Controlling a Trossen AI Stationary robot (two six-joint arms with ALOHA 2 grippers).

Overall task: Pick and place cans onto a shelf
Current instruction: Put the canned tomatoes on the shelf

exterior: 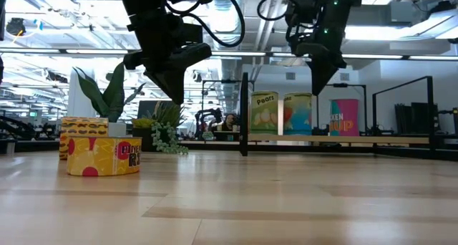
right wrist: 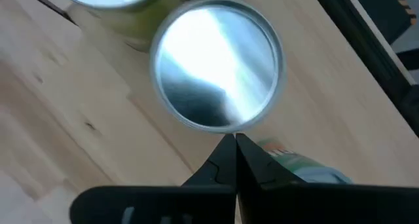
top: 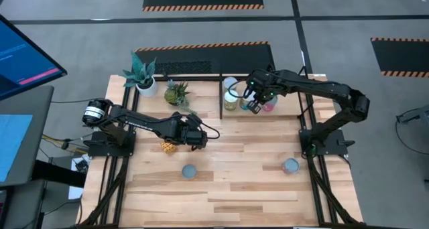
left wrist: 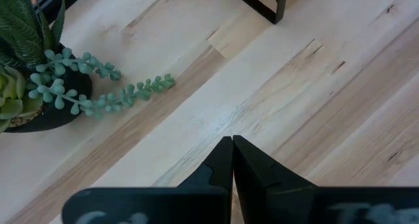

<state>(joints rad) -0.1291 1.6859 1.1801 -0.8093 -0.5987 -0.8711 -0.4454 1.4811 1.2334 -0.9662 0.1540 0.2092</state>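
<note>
Four cans stand upright in the shelf [top: 222, 98] at the table's far side: two at the left, one behind the other, then a blue one and a pink one [exterior: 345, 116]. My right gripper [top: 255, 106] is shut and points down just above them, its tips by the rim of a can's silver top [right wrist: 217, 67]. Three more cans stand on the table: a yellow one [top: 167, 147] and two with blue-grey tops [top: 190, 171] [top: 290, 165]. My left gripper [top: 196, 136] is shut, slanting down over bare wood mid-table, beside the yellow can.
Two potted plants [top: 142, 75] [top: 176, 93] stand at the far left, next to the shelf's left bay; a trailing sprig [left wrist: 124, 93] of one lies on the wood near my left gripper. A monitor [top: 20, 55] stands off the table's left. Bare wood lies along the near edge.
</note>
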